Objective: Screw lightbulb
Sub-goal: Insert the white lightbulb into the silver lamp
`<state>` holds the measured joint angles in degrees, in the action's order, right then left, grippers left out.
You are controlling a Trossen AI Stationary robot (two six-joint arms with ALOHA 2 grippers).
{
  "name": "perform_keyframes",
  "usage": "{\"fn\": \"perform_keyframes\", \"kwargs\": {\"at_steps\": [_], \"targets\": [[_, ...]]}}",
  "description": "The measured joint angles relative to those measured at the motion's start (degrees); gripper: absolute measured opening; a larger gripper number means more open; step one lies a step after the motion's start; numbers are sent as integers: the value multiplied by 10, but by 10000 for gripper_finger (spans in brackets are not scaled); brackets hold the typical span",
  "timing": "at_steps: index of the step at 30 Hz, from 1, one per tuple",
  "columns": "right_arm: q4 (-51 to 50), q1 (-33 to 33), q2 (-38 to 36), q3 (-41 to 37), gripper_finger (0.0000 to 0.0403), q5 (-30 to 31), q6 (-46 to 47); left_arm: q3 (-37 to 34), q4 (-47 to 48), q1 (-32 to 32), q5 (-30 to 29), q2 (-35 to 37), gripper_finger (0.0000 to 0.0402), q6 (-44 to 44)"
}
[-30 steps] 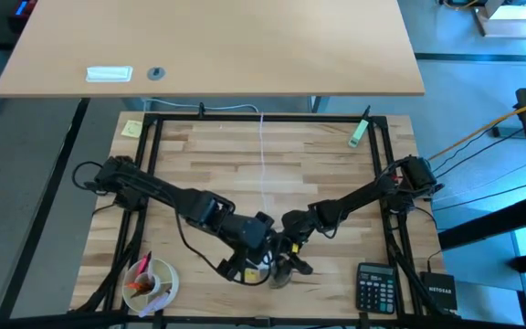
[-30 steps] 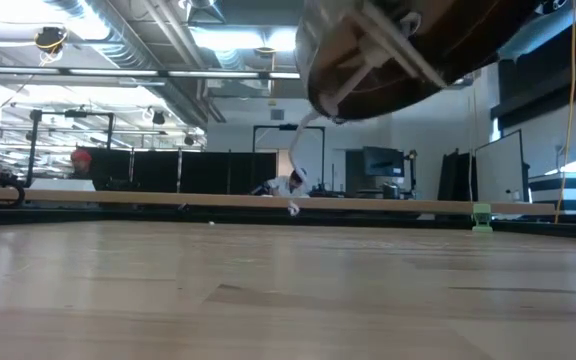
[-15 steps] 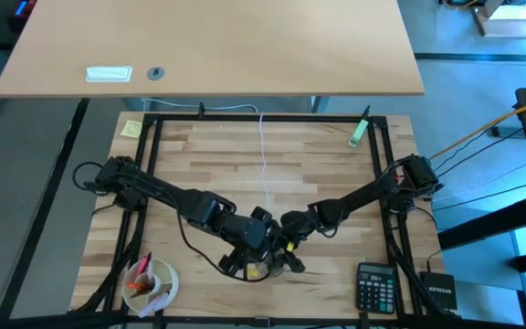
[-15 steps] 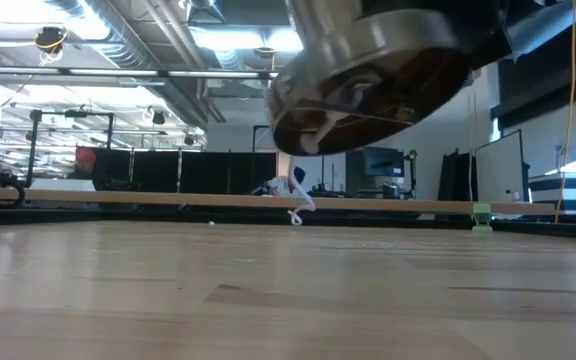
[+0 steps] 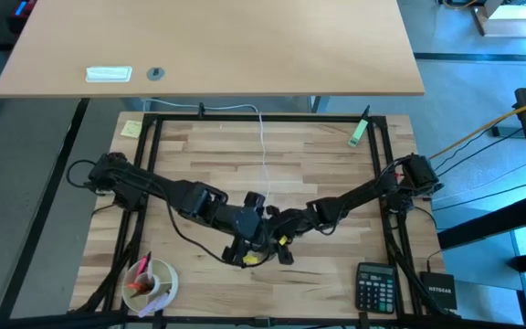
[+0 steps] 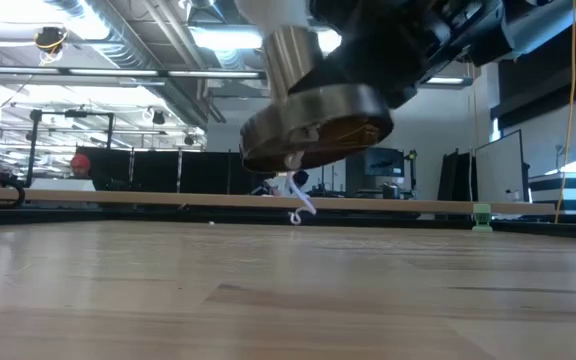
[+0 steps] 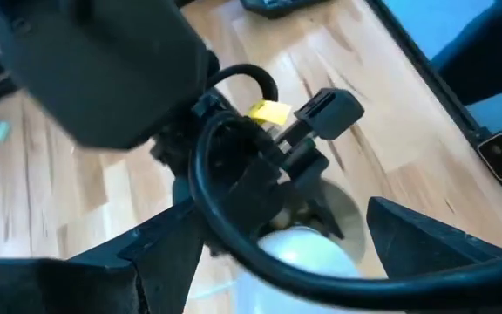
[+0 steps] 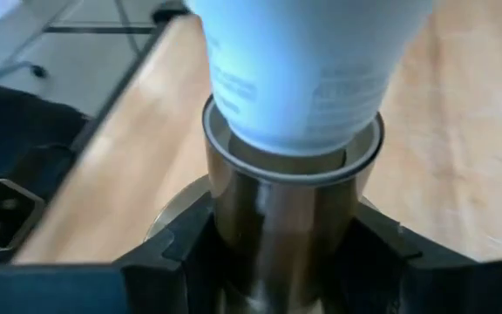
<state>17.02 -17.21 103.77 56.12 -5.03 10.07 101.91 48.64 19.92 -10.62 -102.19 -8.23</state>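
The white lightbulb sits with its base in the neck of the grey metal socket, which hangs above the table near the middle front. My right gripper is shut on the socket's neck. My left gripper comes from the left and is shut on the bulb's round end. The socket's white cord runs toward the far edge. My left gripper has the bulb's round white end between its two fingers, one finger on each side. The right gripper and a black cable stand in front of most of the bulb. The bulb is lifted clear of the table. My right gripper pinches the socket's shiny cylindrical neck between its two fingers, just below the rim where the bulb enters. The fingers lie across the neck. The socket is lifted clear of the table, its disc downward and near level.
A calculator and a black box lie at the front right. A white roll with small items sits at the front left. A green marker and a yellow note lie near the far edge.
Both grippers have gone together toward the table's far side. The socket has tipped: its underside faced the low camera a second ago, and now the disc hangs near level with the neck and bulb standing above it.
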Motion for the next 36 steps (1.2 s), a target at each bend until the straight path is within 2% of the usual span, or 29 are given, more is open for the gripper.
{"fn": "perform_keyframes", "kwargs": {"at_steps": [3,8,14,21,27,36], "targets": [[-18,0,1,-1,179,45,0,0,31,-2,-26,10,304,45],[-39,0,1,-1,179,133,0,1,100,-13,-45,35,304,190],[-40,4,2,-2,179,205,-1,-1,112,-31,-59,35,304,320],[-40,4,2,-2,179,225,0,-2,125,-60,-67,27,304,389],[-42,4,2,-2,179,227,-2,-2,140,-66,-35,14,304,433],[-50,4,4,-3,179,240,-12,-2,133,-66,-24,-5,304,443]]}}
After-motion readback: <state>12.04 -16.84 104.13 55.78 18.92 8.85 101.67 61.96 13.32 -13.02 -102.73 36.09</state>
